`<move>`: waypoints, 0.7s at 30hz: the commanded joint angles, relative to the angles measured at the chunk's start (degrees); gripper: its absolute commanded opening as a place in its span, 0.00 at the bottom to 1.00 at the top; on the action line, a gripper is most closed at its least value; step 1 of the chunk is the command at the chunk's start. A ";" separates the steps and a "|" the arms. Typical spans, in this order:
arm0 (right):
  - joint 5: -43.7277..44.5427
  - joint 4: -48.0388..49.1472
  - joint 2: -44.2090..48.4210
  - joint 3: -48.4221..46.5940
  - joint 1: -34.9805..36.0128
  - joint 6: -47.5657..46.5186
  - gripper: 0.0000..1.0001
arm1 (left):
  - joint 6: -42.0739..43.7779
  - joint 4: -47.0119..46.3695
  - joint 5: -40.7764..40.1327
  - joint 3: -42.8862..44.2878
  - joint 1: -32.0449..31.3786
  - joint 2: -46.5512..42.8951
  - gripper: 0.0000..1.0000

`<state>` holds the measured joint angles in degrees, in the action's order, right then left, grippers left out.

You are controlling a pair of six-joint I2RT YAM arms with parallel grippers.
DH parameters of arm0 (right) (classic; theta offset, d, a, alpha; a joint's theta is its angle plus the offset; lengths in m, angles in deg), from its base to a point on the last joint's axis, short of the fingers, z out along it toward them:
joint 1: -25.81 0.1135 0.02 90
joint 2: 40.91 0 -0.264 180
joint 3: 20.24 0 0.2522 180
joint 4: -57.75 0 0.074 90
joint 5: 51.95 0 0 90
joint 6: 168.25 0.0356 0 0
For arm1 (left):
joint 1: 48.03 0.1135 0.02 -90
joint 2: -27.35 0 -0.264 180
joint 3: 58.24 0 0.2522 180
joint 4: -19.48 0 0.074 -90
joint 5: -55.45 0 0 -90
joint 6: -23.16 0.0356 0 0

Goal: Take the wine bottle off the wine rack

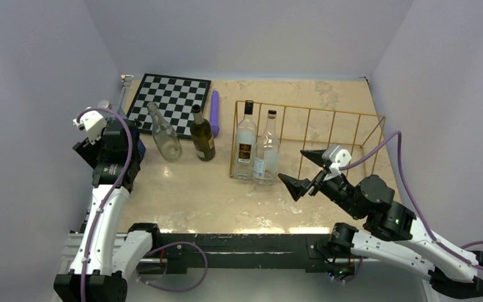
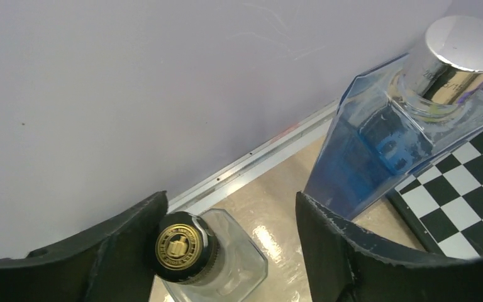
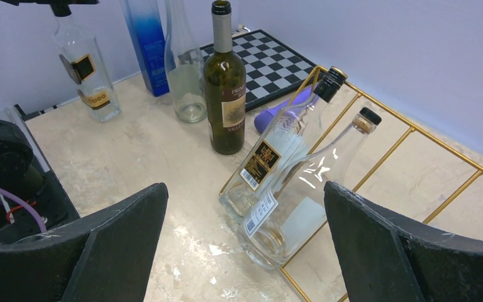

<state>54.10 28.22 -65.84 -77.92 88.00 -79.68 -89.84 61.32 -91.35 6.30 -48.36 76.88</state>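
The gold wire wine rack lies on the table at centre right. Two clear bottles stand in its left end; the right wrist view shows them too. A dark green wine bottle stands off the rack, to its left. My right gripper is open and empty, just to the right of the two racked bottles and apart from them. My left gripper is open at the far left wall, over a clear bottle with a black and gold cap. That cap is against the left finger.
A blue bottle with a silver cap stands by the left wall beside the chessboard. A clear empty bottle stands next to the dark one. A purple object lies between board and rack. Walls close in on three sides.
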 commanded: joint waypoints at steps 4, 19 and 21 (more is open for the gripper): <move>5.01 1.53 -4.54 -3.93 0.11 6.14 0.99 | -1.01 1.58 -0.09 6.72 0.34 -2.00 0.92; 18.57 3.77 -19.99 -10.48 -1.28 2.61 0.99 | -1.08 2.80 42.75 14.43 0.34 -14.26 0.95; 18.61 4.37 -21.65 -11.53 -3.53 1.89 0.99 | -1.73 -0.93 54.65 11.51 0.34 -16.05 0.95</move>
<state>68.64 28.77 -85.73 -85.24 87.15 -73.54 -91.24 66.39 -62.74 20.29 -48.32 62.83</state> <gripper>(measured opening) 0.986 0.953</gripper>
